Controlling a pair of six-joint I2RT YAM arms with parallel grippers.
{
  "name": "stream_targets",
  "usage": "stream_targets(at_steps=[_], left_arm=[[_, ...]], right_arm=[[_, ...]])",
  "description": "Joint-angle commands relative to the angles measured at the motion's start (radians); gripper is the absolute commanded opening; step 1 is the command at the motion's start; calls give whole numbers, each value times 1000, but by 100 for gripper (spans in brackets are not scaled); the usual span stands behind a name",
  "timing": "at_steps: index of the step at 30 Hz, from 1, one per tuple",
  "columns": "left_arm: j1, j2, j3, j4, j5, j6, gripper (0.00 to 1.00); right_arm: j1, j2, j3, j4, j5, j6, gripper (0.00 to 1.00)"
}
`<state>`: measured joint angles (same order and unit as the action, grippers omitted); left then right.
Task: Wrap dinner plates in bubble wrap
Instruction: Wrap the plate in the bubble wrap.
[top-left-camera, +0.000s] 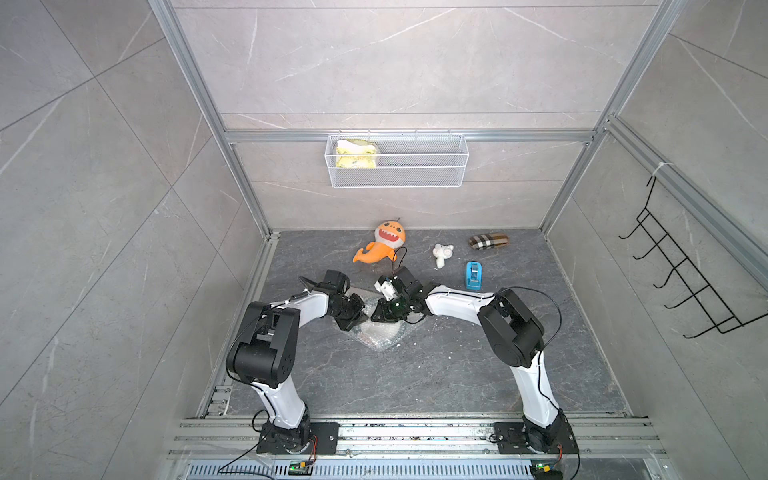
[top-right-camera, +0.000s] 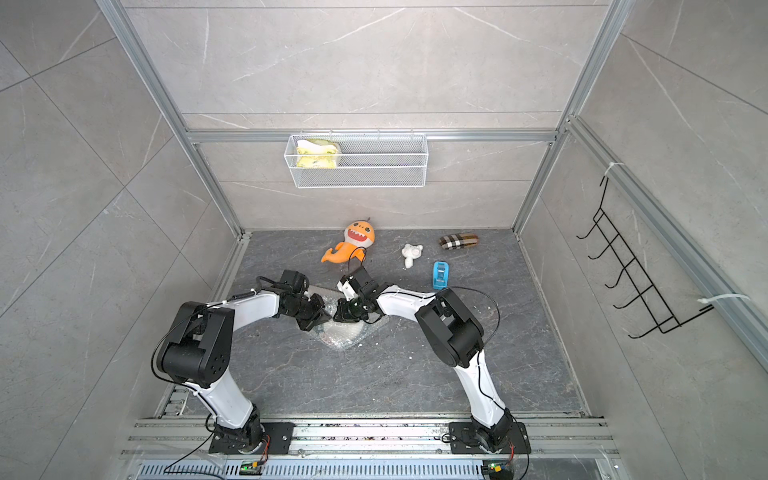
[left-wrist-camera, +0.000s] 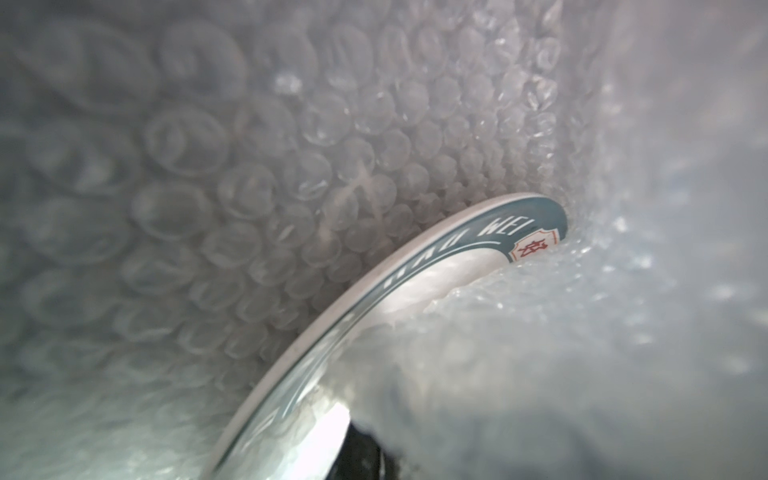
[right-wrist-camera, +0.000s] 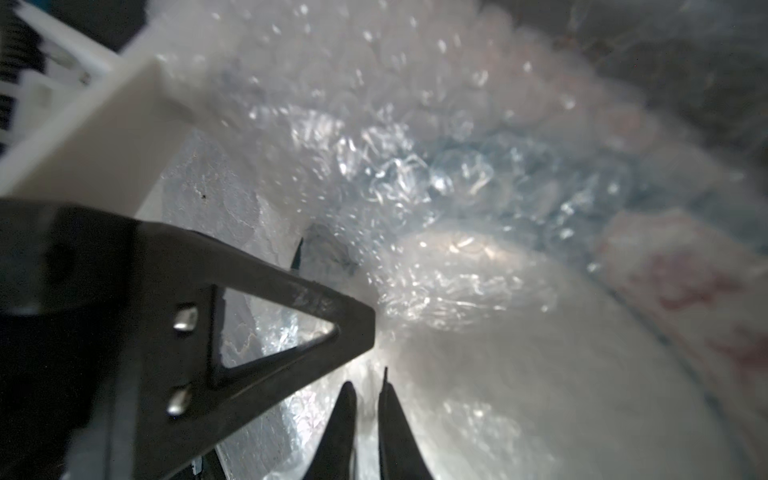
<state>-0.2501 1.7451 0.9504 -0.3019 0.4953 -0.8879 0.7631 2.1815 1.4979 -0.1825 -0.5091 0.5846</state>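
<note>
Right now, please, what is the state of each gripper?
Left gripper: closed; bubble wrap hides whether it grips anything.
Right gripper: nearly closed, narrow gap; a hold cannot be told.

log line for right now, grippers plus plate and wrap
plate: partly covered, rim showing | bubble wrap: bunched over plate | left gripper: shut at wrap | right gripper: jaws near together, grip unclear
</note>
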Motion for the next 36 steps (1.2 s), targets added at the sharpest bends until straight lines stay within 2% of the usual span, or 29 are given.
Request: stream_targets(at_steps=[1, 5, 7, 10, 16, 21, 27, 36], left_arm=[[13, -35, -7, -30, -10, 24, 0], [36, -52, 3, -35, 22, 21, 0], [63, -81, 9, -43, 42, 20, 17], [112, -130, 16, -55, 66, 17, 29], [238, -185, 30, -76, 49, 9, 43], [324, -120, 96, -53, -2, 90, 53], [352, 35, 237, -19, -25, 165, 56], [354, 272, 441, -68, 44, 188, 56]], right_arm=[[17, 28, -2, -34, 30, 7, 14], [30, 45, 4, -85, 78, -8, 13], [31, 55, 5, -111, 103, -11, 13], [32, 64, -2, -136, 132, -15, 13], [31, 69, -20, -141, 141, -17, 12], [32, 66, -22, -142, 136, -23, 12], [31, 73, -16, -128, 117, -17, 11], [30, 75, -10, -118, 100, -23, 11]])
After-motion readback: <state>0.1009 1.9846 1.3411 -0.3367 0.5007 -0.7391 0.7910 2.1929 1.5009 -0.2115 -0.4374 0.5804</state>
